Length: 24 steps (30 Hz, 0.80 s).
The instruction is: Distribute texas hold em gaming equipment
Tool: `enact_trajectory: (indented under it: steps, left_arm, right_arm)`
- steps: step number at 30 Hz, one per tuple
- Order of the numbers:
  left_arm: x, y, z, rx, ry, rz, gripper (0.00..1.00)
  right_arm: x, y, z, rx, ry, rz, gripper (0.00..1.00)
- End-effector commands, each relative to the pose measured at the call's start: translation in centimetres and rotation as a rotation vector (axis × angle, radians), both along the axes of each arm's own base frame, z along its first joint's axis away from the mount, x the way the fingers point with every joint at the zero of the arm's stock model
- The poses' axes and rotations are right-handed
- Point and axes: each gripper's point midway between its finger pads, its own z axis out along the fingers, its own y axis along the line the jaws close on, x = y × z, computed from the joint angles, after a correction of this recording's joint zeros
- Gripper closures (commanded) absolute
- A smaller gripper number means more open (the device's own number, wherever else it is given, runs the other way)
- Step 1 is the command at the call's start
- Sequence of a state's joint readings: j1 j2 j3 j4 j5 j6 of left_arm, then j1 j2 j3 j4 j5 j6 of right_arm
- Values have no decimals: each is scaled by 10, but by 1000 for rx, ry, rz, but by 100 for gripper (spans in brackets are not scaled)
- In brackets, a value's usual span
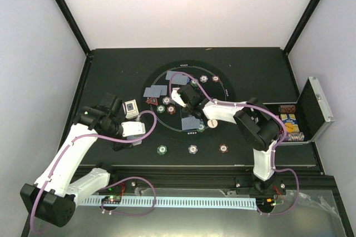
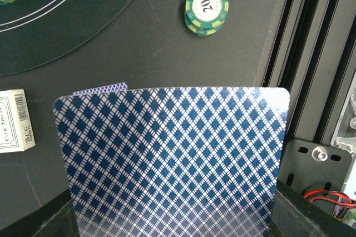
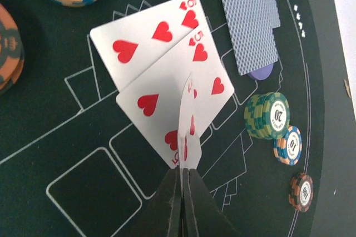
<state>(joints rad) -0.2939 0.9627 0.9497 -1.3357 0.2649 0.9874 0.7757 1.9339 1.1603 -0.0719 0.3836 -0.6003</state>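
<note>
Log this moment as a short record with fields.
left gripper: shut on blue-backed cards
right gripper: shut on a red-suited card, held on edge
under that card: two face-up heart cards, overlapping
beside them: face-down card, green chip stack
case: open, right of the table

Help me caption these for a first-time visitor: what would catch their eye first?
The right gripper pinches an edge-on card above the six of hearts and five of hearts, face up on the felt. A diamond-backed card fills most of the left wrist view, with a green chip stack beyond it.
</note>
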Motion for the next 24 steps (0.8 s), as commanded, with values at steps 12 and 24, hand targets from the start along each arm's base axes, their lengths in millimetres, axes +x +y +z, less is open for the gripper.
enact_trajectory:
  steps: [12, 24]
  left_arm:
    - [1, 1, 14, -1, -26, -3, 98]
    - [1, -1, 17, -16, -33, -5, 99]
  right_arm:
    - [-20, 6, 11, 67, 156, -15, 43]
    - [14, -30, 190, 810, 17, -398, 0]
